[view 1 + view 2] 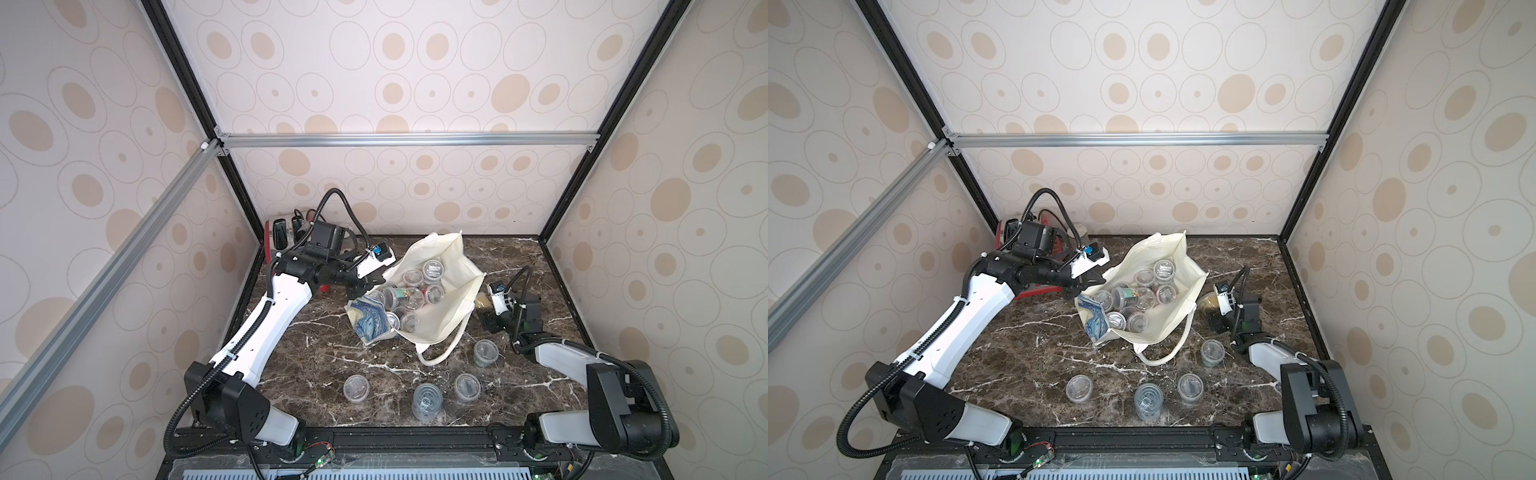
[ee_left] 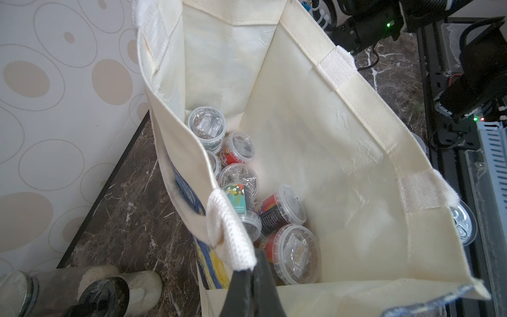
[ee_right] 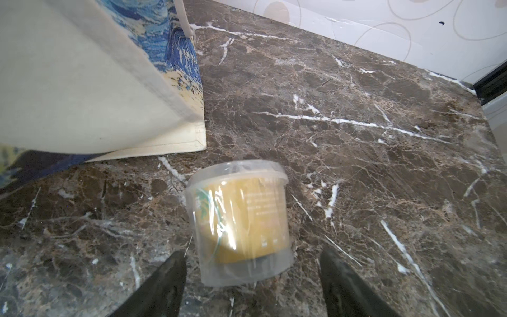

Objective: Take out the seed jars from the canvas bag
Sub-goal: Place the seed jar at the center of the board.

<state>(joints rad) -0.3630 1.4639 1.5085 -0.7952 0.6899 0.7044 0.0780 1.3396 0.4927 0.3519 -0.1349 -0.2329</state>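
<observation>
The canvas bag (image 1: 440, 328) (image 1: 1167, 328) stands open mid-table, its blue-and-yellow print showing on the left side. Several seed jars (image 1: 411, 291) (image 2: 290, 249) lie inside against the bag's inner wall (image 2: 329, 164). My left gripper (image 1: 370, 282) (image 2: 252, 274) is shut on the bag's white handle strap (image 2: 230, 233) at the rim. My right gripper (image 1: 488, 313) (image 3: 252, 254) is open to the right of the bag. A yellow-labelled seed jar (image 3: 238, 219) (image 1: 482, 300) sits blurred on the marble just ahead of its fingers, which stand apart from it.
Three seed jars (image 1: 356, 387) (image 1: 467, 386) (image 1: 485, 352) and a taller clear container (image 1: 427, 401) stand on the front of the table. A red appliance (image 1: 276, 237) sits at the back left. Two other jars (image 2: 142, 285) lie beside the bag near my left gripper.
</observation>
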